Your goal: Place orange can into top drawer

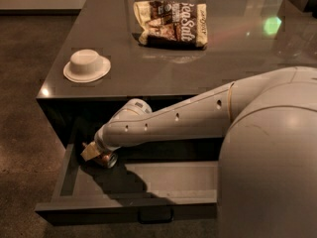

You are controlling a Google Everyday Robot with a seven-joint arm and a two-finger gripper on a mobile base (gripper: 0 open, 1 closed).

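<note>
The top drawer (pixel 133 209) is pulled open below the dark counter, with a small handle on its front. My arm reaches down into its left rear corner. The gripper (pixel 94 153) is low inside the drawer, near the left wall. The orange can (pixel 107 159) lies on its side at the gripper's tip, its silver end facing out, at or just above the drawer floor. The gripper's fingers hide most of the can.
On the counter (pixel 208 68) sit a white upturned bowl (pixel 87 66) at the left and a brown-and-cream snack bag (pixel 171 25) at the back. My arm's bulky white shoulder (pixel 267 172) covers the drawer's right side.
</note>
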